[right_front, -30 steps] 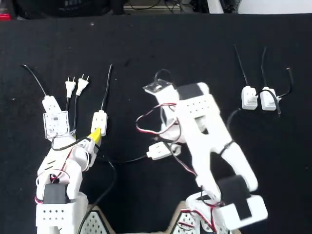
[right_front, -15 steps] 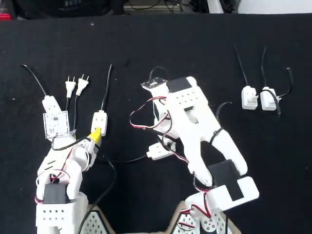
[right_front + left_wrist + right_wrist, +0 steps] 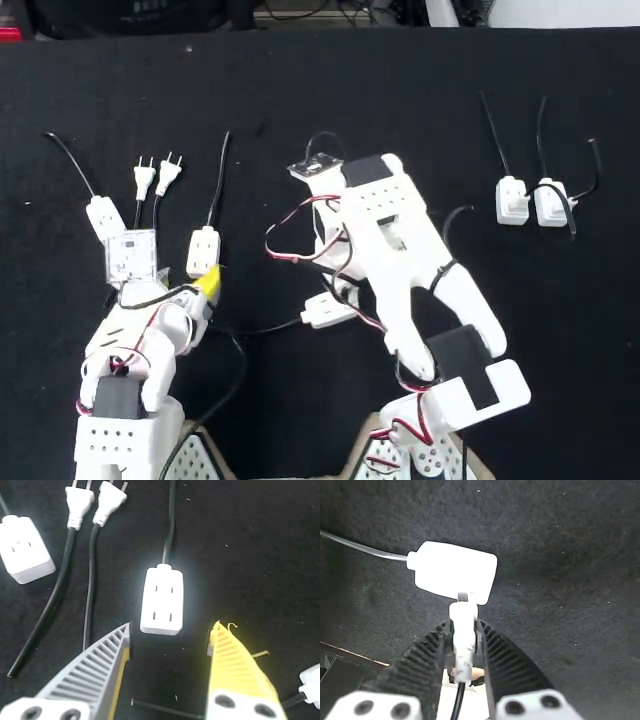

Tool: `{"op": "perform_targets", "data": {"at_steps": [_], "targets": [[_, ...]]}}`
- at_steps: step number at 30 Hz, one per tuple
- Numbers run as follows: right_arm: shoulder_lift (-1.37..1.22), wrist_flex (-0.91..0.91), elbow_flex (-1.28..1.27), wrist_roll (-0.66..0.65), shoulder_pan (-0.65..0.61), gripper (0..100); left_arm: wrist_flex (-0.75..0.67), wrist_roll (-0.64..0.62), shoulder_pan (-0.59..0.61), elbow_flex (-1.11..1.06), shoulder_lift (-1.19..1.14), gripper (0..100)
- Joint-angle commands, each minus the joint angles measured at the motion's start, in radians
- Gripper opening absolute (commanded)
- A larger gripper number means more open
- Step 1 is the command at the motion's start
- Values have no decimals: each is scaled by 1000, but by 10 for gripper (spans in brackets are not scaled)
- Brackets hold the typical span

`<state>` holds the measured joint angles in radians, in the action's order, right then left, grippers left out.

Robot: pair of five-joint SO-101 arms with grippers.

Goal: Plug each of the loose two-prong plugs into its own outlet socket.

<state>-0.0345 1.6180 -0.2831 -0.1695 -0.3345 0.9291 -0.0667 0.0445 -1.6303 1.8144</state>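
In the high view, the left gripper (image 3: 205,283) sat just short of a white outlet socket (image 3: 203,251) on the black table (image 3: 400,90). Two loose plugs (image 3: 156,176) lay side by side farther out, and a second socket (image 3: 104,218) lay beside the left arm. The right arm (image 3: 400,240) leaned over a middle socket (image 3: 328,310), and a pair of sockets (image 3: 531,201) lay close together at the table's right. In the left wrist view, the left gripper (image 3: 171,626) stood spread wide and held nothing. Its grey and yellow fingers (image 3: 235,655) flanked the near end of the outlet socket (image 3: 161,600), with the loose plugs (image 3: 95,501) beyond. In the right wrist view, the right gripper (image 3: 463,630) was clamped on a white plug (image 3: 463,612), whose front end met the edge of the middle socket (image 3: 454,571).
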Motion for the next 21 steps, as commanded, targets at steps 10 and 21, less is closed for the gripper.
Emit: {"op": "perform_targets", "data": {"at_steps": [10,21], "targets": [[-28,-44,73,3,-5,10,2,6,-33,16,6,252],[-143,84,197,3,83,10,-2,8,-30,13,6,252]]}}
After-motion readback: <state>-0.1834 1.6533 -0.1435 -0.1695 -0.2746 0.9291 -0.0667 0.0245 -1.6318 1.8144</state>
